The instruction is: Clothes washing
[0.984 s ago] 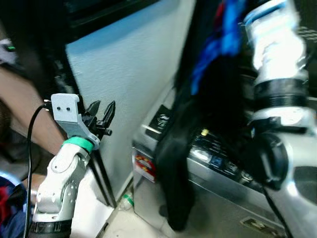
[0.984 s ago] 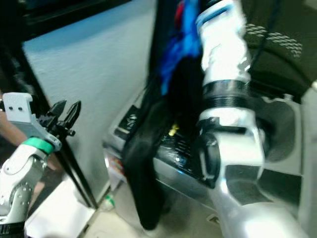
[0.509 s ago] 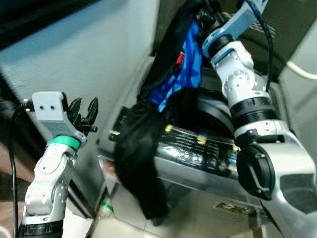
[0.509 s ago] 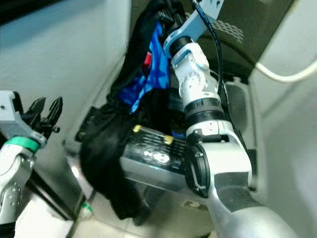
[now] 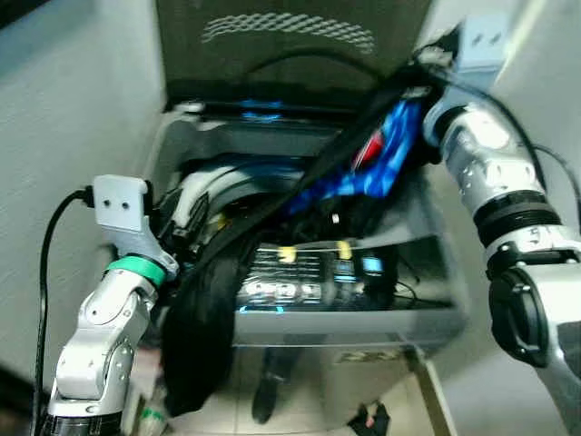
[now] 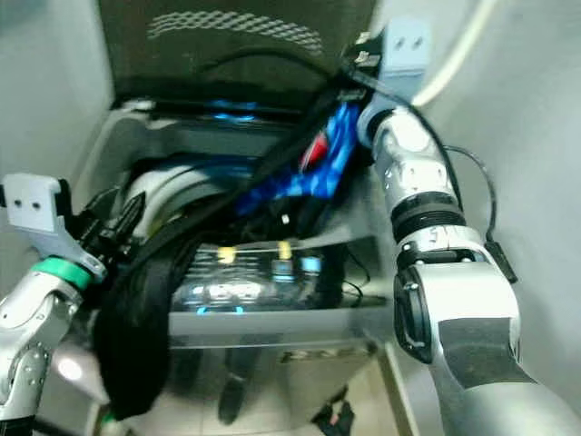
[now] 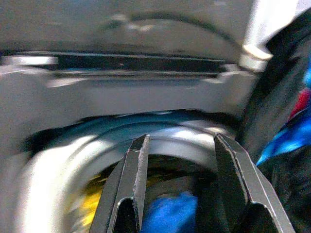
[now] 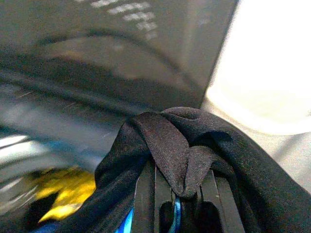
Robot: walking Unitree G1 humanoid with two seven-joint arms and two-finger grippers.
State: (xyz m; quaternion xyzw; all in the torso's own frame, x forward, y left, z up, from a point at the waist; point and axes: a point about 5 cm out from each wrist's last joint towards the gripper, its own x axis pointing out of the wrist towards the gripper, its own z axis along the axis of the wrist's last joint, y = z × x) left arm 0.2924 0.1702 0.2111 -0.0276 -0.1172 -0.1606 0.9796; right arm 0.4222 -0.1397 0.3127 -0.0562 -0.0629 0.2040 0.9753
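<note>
R gripper (image 5: 427,77), fingers clamped on black garment (image 5: 213,309) at washer (image 5: 436,304) 1 o'clock: lower into drum; L gripper (image 5: 182,238), fingers apart, tuck trailing end.

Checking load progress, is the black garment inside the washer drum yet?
Not fully: right gripper holds black garment up; it drapes over washer front.

A: What's off at nine o'clock?
B: A pale, rough-textured wall (image 5: 54,118). Another pale wall (image 6: 526,136) stands over at three o'clock.
A: And up near one o'clock?
B: A white hose (image 6: 463,50) curving across that right-hand wall.
A: Anything down low?
B: Light floor tiles (image 5: 309,413) at six o'clock, with a small dark object (image 5: 368,420) lying on them, too blurred to identify. At seven o'clock there's a small green-topped thing (image 5: 150,420), also blurred.
</note>
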